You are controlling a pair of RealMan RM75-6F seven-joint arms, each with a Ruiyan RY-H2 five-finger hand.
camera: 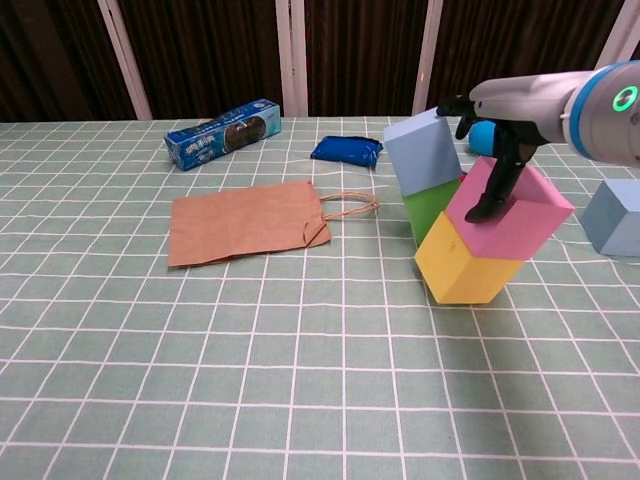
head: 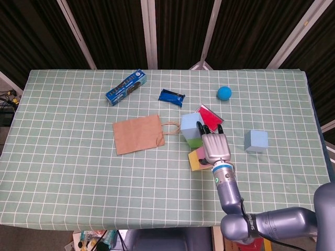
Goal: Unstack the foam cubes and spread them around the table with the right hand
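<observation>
Reaching in from the near edge, the robot's right hand [camera: 492, 150] hangs over the foam stacks with its dark thumb [camera: 487, 195] pointing down onto the top face of the pink foam cube [camera: 512, 215]. The thumb tip touches that face, but whether the hand actually grips the cube I cannot tell; the fingers look loosely spread. The left hand shows in neither view.

The pink foam cube sits tilted on the yellow foam cube [camera: 462, 264], which is itself tipped up on one edge on the green checked tablecloth [camera: 250, 380]. Just behind and to the left, touching them, the light blue foam cube [camera: 423, 150] rests tilted on the green foam cube [camera: 430, 208].

To the left of the stacks lies a flat brown paper bag [camera: 240, 221] with its string handles toward the cubes. Well to the right, apart from the rest, stands a second light blue foam cube [camera: 612, 216].

Seen from the head camera, a flat red packet [head: 210, 117] lies just beyond the hand. Further back are a dark blue snack pouch [camera: 346, 149], a blue ball [head: 224, 93], and a long blue cardboard biscuit box [camera: 223, 133] toward the far left.
</observation>
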